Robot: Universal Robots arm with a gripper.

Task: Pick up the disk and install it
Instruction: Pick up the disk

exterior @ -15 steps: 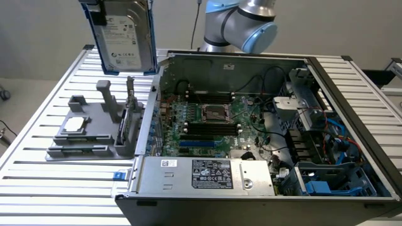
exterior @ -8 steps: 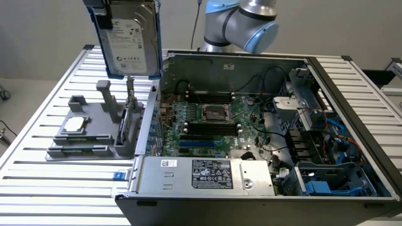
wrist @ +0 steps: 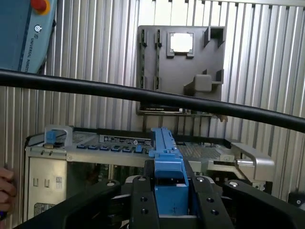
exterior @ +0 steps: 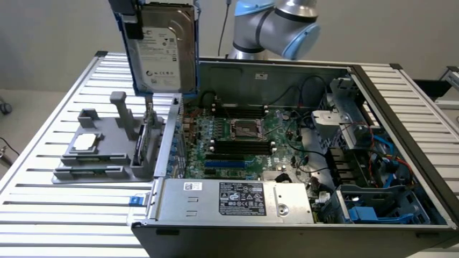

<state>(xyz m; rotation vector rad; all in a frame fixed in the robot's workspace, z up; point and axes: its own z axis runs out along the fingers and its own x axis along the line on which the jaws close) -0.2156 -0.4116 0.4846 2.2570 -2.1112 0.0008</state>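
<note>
The disk [exterior: 163, 45] is a silver hard drive with a white label in a blue carrier. It hangs upright in the air near the exterior view's upper left, above the left wall of the open computer case [exterior: 287, 226]. My gripper [exterior: 129, 16] is shut on the disk's upper edge. In the wrist view the blue carrier edge of the disk [wrist: 167, 183] sits clamped in my gripper [wrist: 169, 200], between its two black fingers [wrist: 142, 202].
A grey tray [exterior: 107, 153] holding a small silver chip [exterior: 85, 142] lies on the slatted table left of the case. Inside the case are the motherboard [exterior: 240, 137], a power supply box [exterior: 237, 199] and blue drive brackets [exterior: 362, 212]. A hand [wrist: 5, 188] shows beside the case.
</note>
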